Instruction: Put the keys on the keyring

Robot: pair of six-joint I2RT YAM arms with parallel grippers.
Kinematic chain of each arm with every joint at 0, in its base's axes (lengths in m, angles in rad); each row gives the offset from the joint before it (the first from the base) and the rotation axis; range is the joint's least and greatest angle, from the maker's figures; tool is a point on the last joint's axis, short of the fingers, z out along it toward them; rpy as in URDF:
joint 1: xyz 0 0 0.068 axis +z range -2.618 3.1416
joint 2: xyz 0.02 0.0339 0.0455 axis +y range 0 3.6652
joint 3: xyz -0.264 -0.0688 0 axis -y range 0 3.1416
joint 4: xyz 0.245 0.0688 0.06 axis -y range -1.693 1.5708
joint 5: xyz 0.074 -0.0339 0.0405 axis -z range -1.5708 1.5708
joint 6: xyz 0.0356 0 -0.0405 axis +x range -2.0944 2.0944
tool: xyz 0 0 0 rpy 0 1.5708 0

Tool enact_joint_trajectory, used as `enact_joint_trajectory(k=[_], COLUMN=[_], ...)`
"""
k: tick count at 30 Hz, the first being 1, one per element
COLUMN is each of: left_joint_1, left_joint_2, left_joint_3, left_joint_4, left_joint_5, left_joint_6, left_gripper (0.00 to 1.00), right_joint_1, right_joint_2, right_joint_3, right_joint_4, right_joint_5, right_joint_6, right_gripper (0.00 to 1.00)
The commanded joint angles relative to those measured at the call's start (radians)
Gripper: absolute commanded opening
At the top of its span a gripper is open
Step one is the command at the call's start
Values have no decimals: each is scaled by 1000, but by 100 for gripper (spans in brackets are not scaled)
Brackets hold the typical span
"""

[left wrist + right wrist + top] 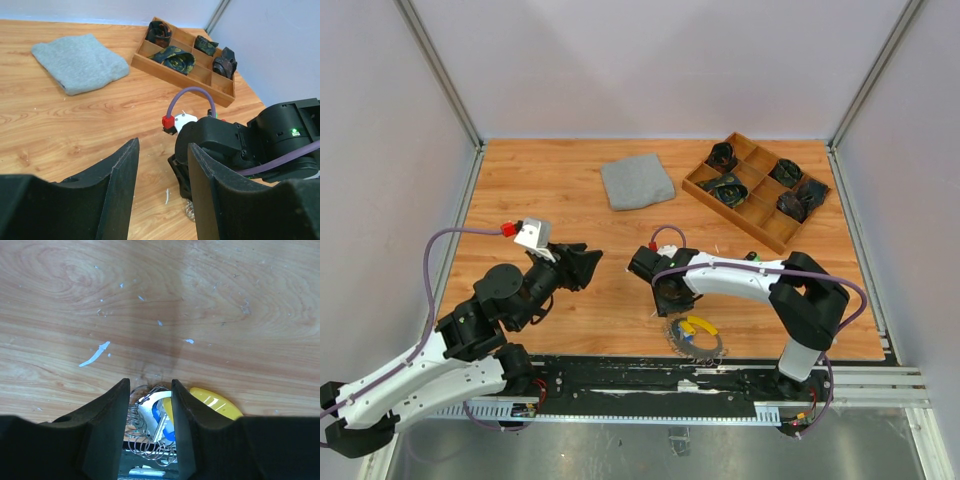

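Observation:
The keyring (692, 340) is a silvery coiled loop at the near table edge, partly over the black rail. A yellow-headed key (701, 326) and a blue-headed key (687, 337) lie on it. My right gripper (670, 297) points down at its far side. In the right wrist view its open gripper (149, 385) straddles the keyring (142, 432) and the blue key (161, 417). The yellow key (217, 403) lies just outside the right finger. My left gripper (582, 265) hovers to the left, open and empty (164, 148), facing the right wrist.
A folded grey cloth (637, 182) lies at the back. A wooden compartment tray (735, 217) with dark rolled items stands at the back right. Small green and red bits (752, 257) show beyond the right forearm. A black rail (620, 375) borders the near edge.

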Motion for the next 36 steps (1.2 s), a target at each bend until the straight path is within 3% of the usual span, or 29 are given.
enact_joint_trajectory(k=[1, 17, 25, 36], left_joint_1=[6, 7, 6, 6], left_joint_2=[-18, -18, -22, -16], left_joint_3=[-13, -18, -15, -25], left_joint_4=[6, 14, 8, 36], left_joint_5=[-13, -11, -9, 42], left_joint_6=[0, -1, -3, 6], left_gripper=[49, 49, 49, 49], right_joint_1=[24, 30, 30, 24], right_joint_2=[12, 24, -18, -242], right_joint_3=[24, 18, 5, -25], right_joint_4=[-74, -82, -65, 7], right_joint_5=[72, 44, 39, 65], right_joint_6=[52, 38, 27, -69], right_gripper=[39, 20, 1, 1])
